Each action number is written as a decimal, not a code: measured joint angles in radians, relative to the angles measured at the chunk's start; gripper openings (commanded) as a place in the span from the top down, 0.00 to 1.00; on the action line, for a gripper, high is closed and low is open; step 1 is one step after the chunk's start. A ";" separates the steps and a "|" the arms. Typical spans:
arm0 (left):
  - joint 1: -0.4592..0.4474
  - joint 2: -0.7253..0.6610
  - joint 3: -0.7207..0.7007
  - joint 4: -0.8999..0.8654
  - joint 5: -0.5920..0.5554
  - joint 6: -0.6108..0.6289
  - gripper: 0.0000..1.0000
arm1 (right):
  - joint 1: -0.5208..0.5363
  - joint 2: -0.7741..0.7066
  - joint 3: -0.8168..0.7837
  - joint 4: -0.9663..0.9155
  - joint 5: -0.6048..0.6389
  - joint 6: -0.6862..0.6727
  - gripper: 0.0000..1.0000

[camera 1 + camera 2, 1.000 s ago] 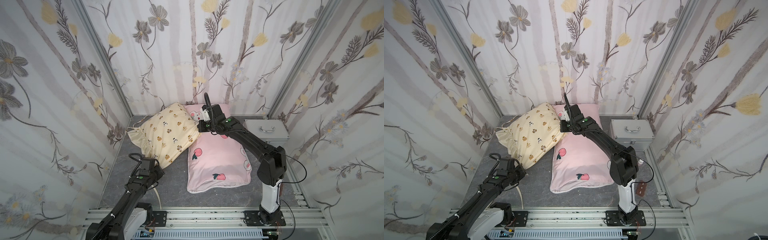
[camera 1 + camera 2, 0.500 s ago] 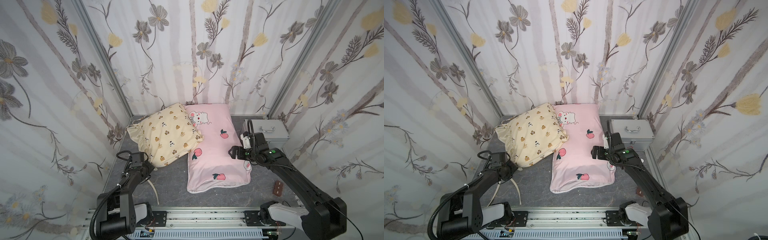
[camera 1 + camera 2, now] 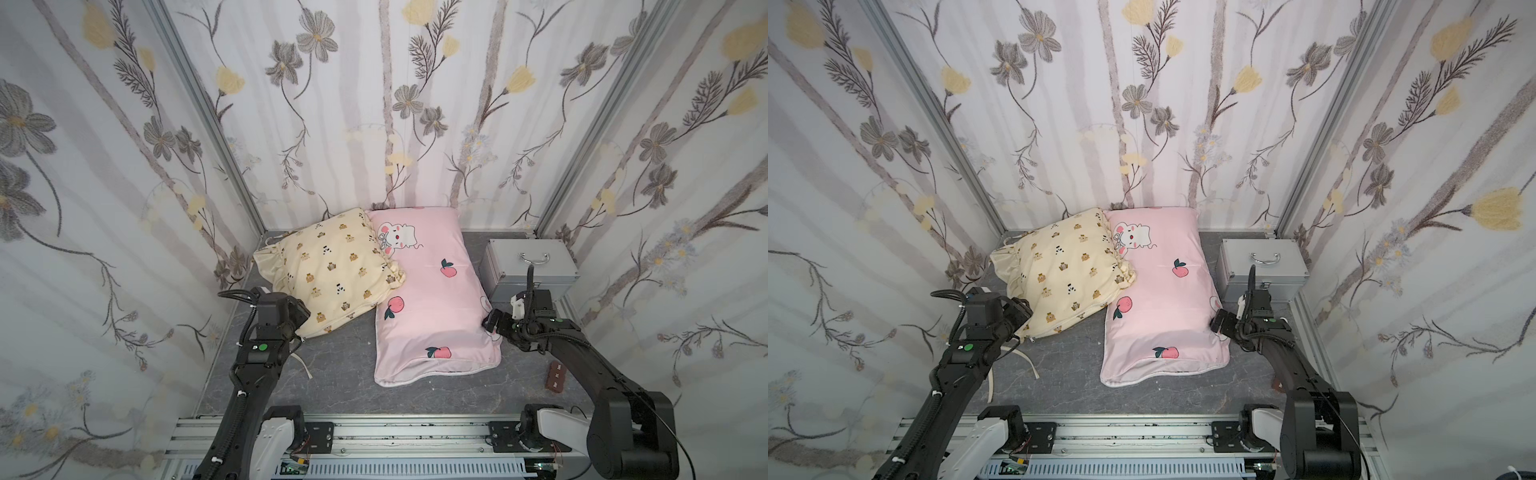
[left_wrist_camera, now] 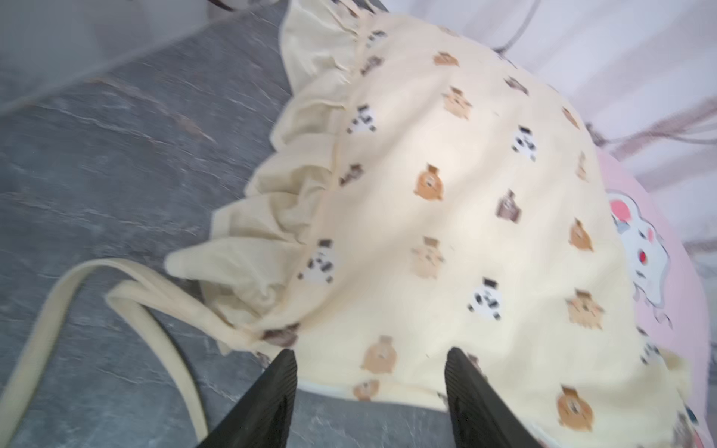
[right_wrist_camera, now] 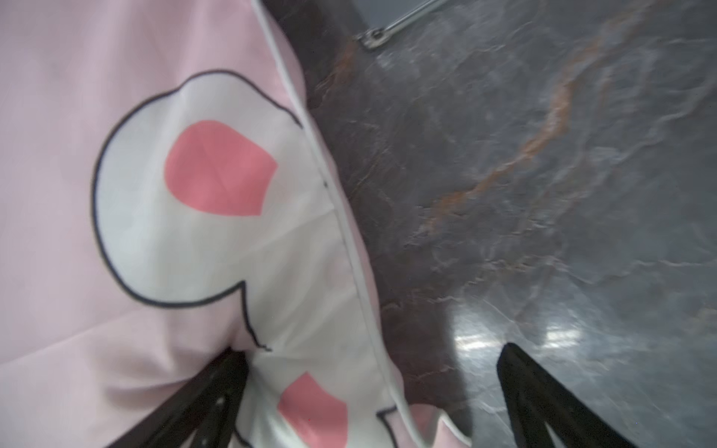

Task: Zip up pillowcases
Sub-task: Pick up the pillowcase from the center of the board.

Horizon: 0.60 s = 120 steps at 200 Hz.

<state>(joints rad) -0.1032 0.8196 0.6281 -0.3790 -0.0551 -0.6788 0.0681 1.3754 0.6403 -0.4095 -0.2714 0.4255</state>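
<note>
Both my grippers stand apart w/ nothing held. My left gripper (image 4: 368, 391) sits at the near corner of the cream pillow (image 3: 332, 270), pads either side of the hem but not pinching; my right gripper (image 5: 372, 388) straddles the piped side edge of the pink pillow (image 3: 424, 299), one finger (image 5: 217, 388) pressing into the fabric, the other over bare tabletop (image 3: 332, 374). The cream pillow lies tilted at the back-left, its ruffled corner overlapping the pink one, which runs lengthwise down the middle. Risks, imo: I can't make out a zip pull in any view, so closing now prob just grabs loose cloth and drags a pillow; the wrist views are blurred too, so aim is shaky. The cream tie strap (image 4: 58, 302) trails by my left gripper and could snag. Room: the silver case (image 3: 528, 266) sits just beside my right arm and the wall is close on the left, so sideways space is tight; the open floor is toward the front rail, betw. the two arms.
</note>
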 measured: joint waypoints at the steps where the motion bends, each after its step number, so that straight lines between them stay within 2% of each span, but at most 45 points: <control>1: -0.007 0.000 0.001 -0.001 -0.001 -0.001 0.36 | 0.003 0.001 0.000 0.002 0.000 0.000 0.00; 15: -0.162 0.019 0.017 -0.019 -0.028 -0.029 0.36 | 0.078 0.023 0.001 0.032 -0.021 0.006 0.00; 29: -0.316 0.103 0.060 -0.015 -0.049 -0.048 0.36 | 0.135 0.024 -0.004 0.047 -0.061 0.023 0.00; 39: -0.420 0.205 0.114 -0.006 -0.063 -0.056 0.36 | 0.166 0.016 -0.013 0.058 -0.086 0.032 0.00; 60: -0.570 0.454 0.259 0.053 -0.058 -0.054 0.37 | 0.217 -0.013 -0.024 0.065 -0.102 0.058 0.00; 88: -0.670 0.768 0.420 0.164 -0.010 -0.040 0.39 | 0.249 -0.062 -0.043 0.068 -0.108 0.081 0.00; 120: -0.684 1.004 0.534 0.218 0.024 -0.034 0.42 | 0.243 -0.113 -0.103 0.069 -0.043 0.106 0.00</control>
<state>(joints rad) -0.7868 1.8233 1.1622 -0.1608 -0.0311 -0.7132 0.3111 1.2621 0.5369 -0.3405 -0.3149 0.5316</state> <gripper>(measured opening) 0.587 0.997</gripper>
